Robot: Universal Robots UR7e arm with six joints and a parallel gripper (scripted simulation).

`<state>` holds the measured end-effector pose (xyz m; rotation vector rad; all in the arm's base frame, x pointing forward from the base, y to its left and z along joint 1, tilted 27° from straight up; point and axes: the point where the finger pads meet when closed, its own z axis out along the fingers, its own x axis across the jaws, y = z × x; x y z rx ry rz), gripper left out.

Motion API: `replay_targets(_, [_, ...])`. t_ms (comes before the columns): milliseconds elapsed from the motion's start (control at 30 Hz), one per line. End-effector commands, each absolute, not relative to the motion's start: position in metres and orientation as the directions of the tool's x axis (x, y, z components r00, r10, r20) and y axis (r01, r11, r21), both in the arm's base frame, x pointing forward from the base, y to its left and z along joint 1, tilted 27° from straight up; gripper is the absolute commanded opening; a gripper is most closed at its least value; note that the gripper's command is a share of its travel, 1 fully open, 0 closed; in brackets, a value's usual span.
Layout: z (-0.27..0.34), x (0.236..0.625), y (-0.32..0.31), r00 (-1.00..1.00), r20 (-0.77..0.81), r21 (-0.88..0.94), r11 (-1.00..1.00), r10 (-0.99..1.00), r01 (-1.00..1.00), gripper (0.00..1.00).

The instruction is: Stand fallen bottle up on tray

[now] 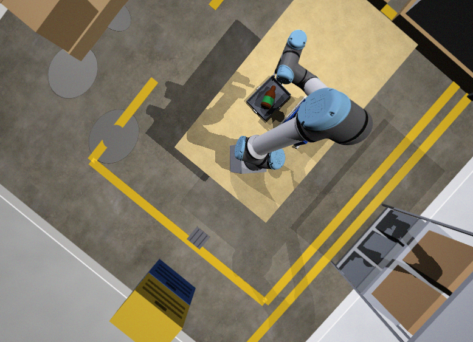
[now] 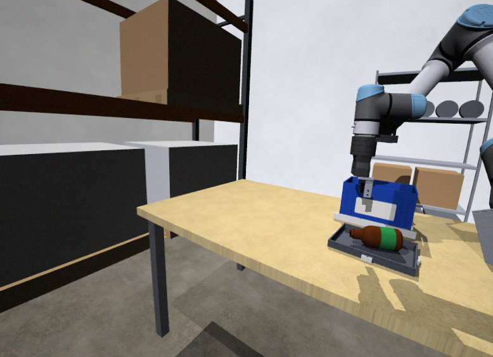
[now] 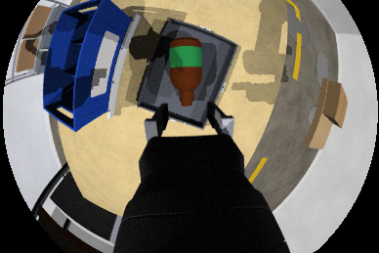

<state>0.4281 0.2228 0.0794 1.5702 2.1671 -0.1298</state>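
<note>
A brown bottle [image 1: 272,90] [image 2: 371,236] [image 3: 186,77] with a green band lies on its side in the dark grey tray [image 1: 281,95] [image 2: 386,262] [image 3: 150,94]. In the wrist view its neck points toward my gripper. My gripper [image 2: 367,194] [image 3: 188,110] is open and empty, pointing down. It hangs clearly above the tray's neck-side end. In the wrist view the fingers stand wide to either side, just beyond the bottle's mouth. The blue crate [image 2: 346,203] [image 3: 100,22] stands upright beside the tray. In the top view the arm hides the fingers and much of the crate.
A low white strip [image 2: 372,224] [image 3: 124,65] runs along the crate's tray side, between crate and tray. The wooden table [image 1: 355,33] [image 2: 255,217] carries all of these. The arm's grey base [image 1: 235,164] stands at one end. A rack and shelves stand around the table.
</note>
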Motion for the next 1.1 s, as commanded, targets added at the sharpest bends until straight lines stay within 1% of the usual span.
replay_targets(0, [0.080, 0.428, 0.223, -0.244, -0.414, 0.189, 0.345, 0.877, 0.920, 1.00])
replay_targets(533, [0.075, 0.430, 0.221, -0.244, -0.414, 0.189, 0.345, 0.877, 0.920, 1.00])
replay_targets(1067, [0.042, 0.441, 0.209, -0.244, -0.414, 0.189, 0.345, 0.877, 0.920, 1.00])
